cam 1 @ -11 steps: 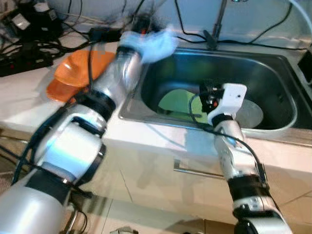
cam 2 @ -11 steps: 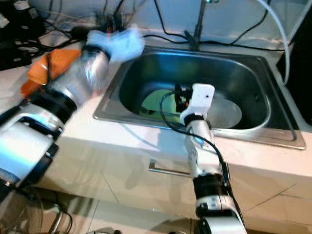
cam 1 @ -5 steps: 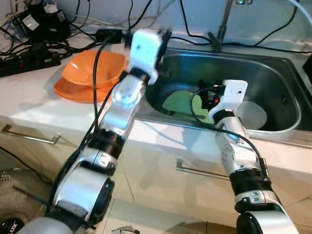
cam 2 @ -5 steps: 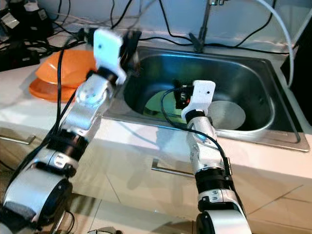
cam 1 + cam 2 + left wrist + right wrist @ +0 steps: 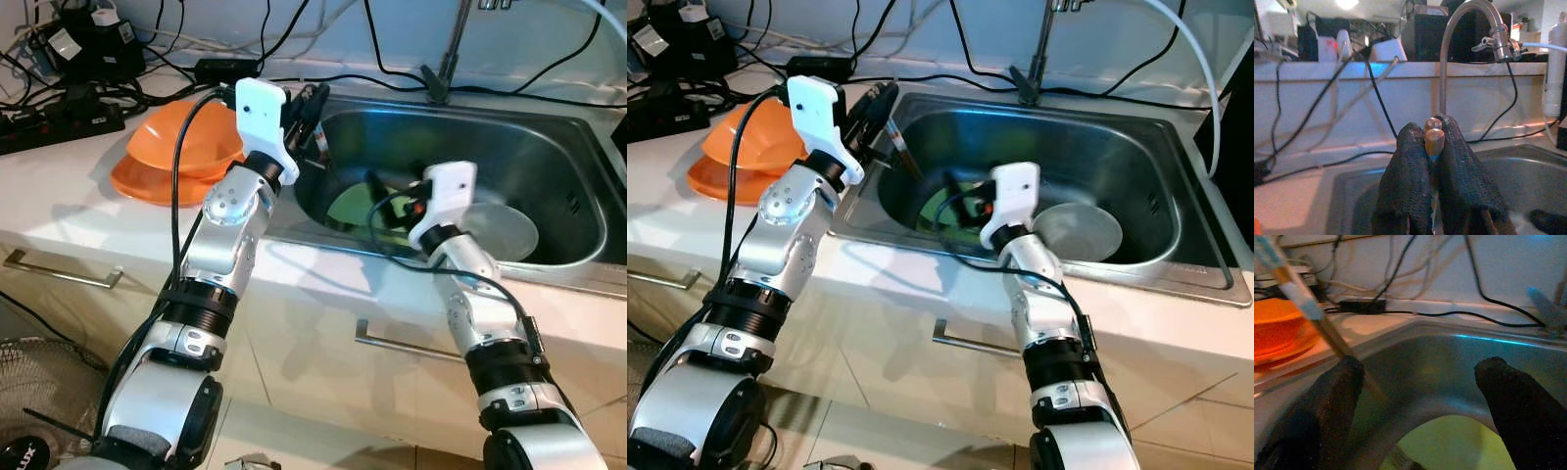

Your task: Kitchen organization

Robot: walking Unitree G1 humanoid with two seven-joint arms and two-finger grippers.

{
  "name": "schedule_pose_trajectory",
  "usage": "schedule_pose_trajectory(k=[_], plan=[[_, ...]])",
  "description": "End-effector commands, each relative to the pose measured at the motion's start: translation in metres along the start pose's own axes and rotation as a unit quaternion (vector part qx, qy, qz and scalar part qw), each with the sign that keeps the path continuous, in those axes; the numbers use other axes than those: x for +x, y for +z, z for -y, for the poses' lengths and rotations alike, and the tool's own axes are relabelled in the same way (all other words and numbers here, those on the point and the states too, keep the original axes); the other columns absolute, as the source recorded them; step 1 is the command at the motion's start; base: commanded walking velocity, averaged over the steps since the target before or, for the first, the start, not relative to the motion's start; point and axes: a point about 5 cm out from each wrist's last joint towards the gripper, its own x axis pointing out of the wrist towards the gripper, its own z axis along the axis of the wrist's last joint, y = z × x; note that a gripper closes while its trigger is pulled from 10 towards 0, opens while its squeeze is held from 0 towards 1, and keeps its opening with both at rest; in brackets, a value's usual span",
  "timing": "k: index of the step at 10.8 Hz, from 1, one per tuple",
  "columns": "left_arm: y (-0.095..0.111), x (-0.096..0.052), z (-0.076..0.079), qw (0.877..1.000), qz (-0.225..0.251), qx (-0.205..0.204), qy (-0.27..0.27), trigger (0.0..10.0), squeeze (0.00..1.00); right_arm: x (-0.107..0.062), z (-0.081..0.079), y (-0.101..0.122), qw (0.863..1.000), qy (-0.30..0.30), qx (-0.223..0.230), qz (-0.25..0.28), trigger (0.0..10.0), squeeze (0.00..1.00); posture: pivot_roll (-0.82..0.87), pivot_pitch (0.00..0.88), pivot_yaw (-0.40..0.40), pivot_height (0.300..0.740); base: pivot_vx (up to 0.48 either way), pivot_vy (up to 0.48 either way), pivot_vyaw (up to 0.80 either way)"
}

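My left gripper (image 5: 312, 106) hangs over the sink's left rim, shut on a pair of wooden chopsticks (image 5: 899, 149) that slant down into the basin; in the left wrist view their ends (image 5: 1434, 139) poke out between the fingers. Inside the steel sink (image 5: 509, 147) my right gripper (image 5: 384, 199) stands open just above a green plate (image 5: 351, 204). In the right wrist view its fingers (image 5: 1337, 396) are wide apart, with the green plate (image 5: 1449, 445) below and the chopsticks (image 5: 1303, 298) to one side. A grey dish (image 5: 509, 230) lies in the sink beside the green plate.
An orange bowl (image 5: 186, 137) sits on an orange plate (image 5: 147, 186) on the white counter left of the sink. Power strips and cables (image 5: 69, 108) crowd the back left. The tap (image 5: 451, 49) rises behind the sink. A drawer handle (image 5: 411, 345) lies below the counter edge.
The left arm has swung from a blur near the camera to the sink's left rim, chopsticks now seen in its gripper. The right gripper has shifted slightly left over the green plate.
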Motion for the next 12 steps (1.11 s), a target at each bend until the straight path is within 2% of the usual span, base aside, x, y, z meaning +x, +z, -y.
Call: schedule_pose_trajectory(k=[1, 4, 7, 12], plan=[[0.002, -0.001, 0.000, 1.000, -0.002, -0.015, -0.008, 10.0, 0.00, -0.001, -0.007, 0.003, 0.999, 0.040, -0.004, 0.007, 10.0, 1.00, 0.03, 0.000, 0.018, 0.740, 0.000, 0.000, 0.00], [-0.004, -0.004, 0.005, 0.998, -0.023, -0.053, -0.028, 10.0, 0.00, -0.004, -0.012, 0.002, 0.998, 0.063, -0.006, 0.008, 10.0, 1.00, 0.03, 0.000, 0.025, 0.740, 0.000, 0.000, 0.00], [-0.018, -0.012, 0.017, 0.994, -0.040, -0.094, -0.047, 10.0, 0.00, -0.002, -0.019, 0.003, 0.997, 0.075, -0.002, 0.014, 10.0, 1.00, 0.02, 0.000, 0.031, 0.740, 0.000, 0.000, 0.00], [-0.019, -0.008, 0.020, 0.993, -0.031, -0.111, -0.033, 10.0, 0.00, -0.007, -0.029, 0.003, 0.991, 0.133, 0.001, 0.011, 10.0, 1.00, 0.02, 0.000, 0.024, 0.740, 0.000, 0.000, 0.00]])
